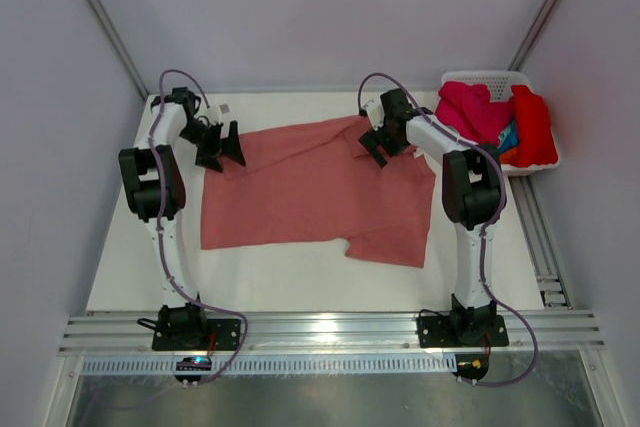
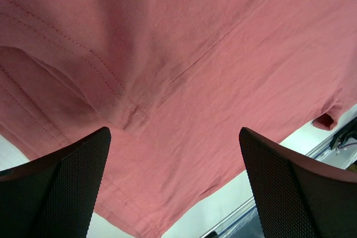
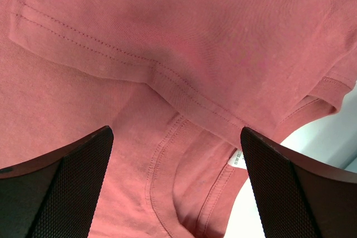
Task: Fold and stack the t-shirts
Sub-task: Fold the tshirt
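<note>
We've got the salmon t-shirt [image 1: 310, 187] lying spread out on the desk [image 1: 290, 272], a bit rumpled, one sleeve poking out at the near right. The white basket [image 1: 480, 77] sits at the far right corner and it's stuffed: a magenta shirt [image 1: 470, 112] on the left, a bright red shirt [image 1: 535, 127] draped over the right rim, and a scrap of blue and orange [image 1: 508, 139] peeking out between them. The left fingers [image 2: 67, 193] are spread wide over the shirt's far left corner, the right fingers [image 3: 290, 188] spread wide over its collar, nothing pinched in either
</note>
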Tool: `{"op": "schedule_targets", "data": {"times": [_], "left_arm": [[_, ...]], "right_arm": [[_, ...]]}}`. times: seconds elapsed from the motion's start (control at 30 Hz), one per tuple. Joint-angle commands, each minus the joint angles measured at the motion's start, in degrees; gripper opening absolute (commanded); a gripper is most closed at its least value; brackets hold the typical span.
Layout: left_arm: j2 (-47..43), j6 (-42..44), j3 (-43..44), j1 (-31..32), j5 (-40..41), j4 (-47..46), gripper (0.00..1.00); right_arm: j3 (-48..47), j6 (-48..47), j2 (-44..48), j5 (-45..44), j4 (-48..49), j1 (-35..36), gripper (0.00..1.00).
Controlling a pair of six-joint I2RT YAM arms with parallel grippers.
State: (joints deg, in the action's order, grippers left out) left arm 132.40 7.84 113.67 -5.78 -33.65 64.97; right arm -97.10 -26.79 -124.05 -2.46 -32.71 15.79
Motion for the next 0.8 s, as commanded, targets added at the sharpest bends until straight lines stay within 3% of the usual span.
{"op": "schedule_targets", "data": {"times": [0.0, 0.77], "left_arm": [[0.58, -0.89, 0.5, -0.37, -1.16, -2.04, 0.99], [-0.47, -1.68, -5.83, -0.46, -2.3, -6.78, 0.99]], "right_arm": [[0.24, 0.33, 2.23, -0.7, 1.33, 0.47, 0.99], [0.24, 0.07, 2.58, -0.97, 1.24, 0.47, 0.99]]}}
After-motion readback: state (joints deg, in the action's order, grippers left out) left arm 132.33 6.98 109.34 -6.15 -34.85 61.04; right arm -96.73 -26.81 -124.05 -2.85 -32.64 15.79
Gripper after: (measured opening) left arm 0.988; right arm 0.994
